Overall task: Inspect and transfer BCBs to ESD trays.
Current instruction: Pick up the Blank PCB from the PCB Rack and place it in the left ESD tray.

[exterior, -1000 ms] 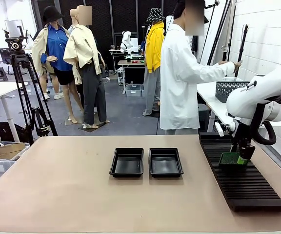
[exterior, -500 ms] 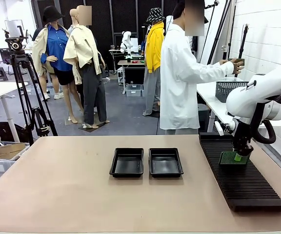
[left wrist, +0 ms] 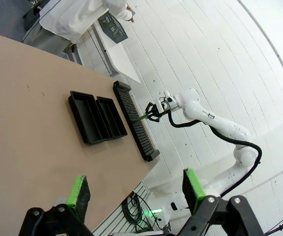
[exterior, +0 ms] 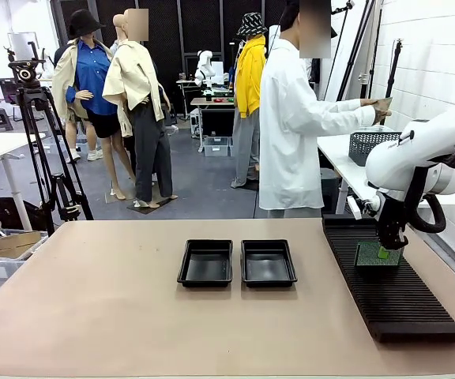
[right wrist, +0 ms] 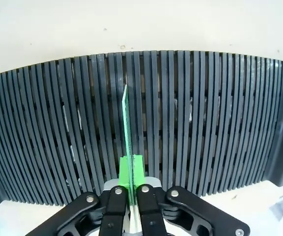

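A green BCB (exterior: 367, 255) stands on edge in the long black slotted rack (exterior: 389, 300) at the table's right. My right gripper (exterior: 385, 250) is shut on its upper edge. In the right wrist view the BCB (right wrist: 127, 132) runs edge-on along a slot, pinched between the green pads (right wrist: 137, 169) of the right gripper (right wrist: 131, 172). Two black ESD trays (exterior: 205, 263) (exterior: 268, 262) lie side by side at the table's middle; nothing shows in them. My left gripper (left wrist: 136, 189) hangs open high above the table, far from the trays (left wrist: 87, 117).
A person in a white coat (exterior: 291, 126) stands at the far side, turned right, holding something in a hand (exterior: 381, 108) over a side table with a grey mesh basket (exterior: 370, 146). A camera tripod (exterior: 42, 142) stands far left.
My right gripper's fingers have come together onto the BCB's top edge in the rack. The person's hand at the far right has shifted a little.
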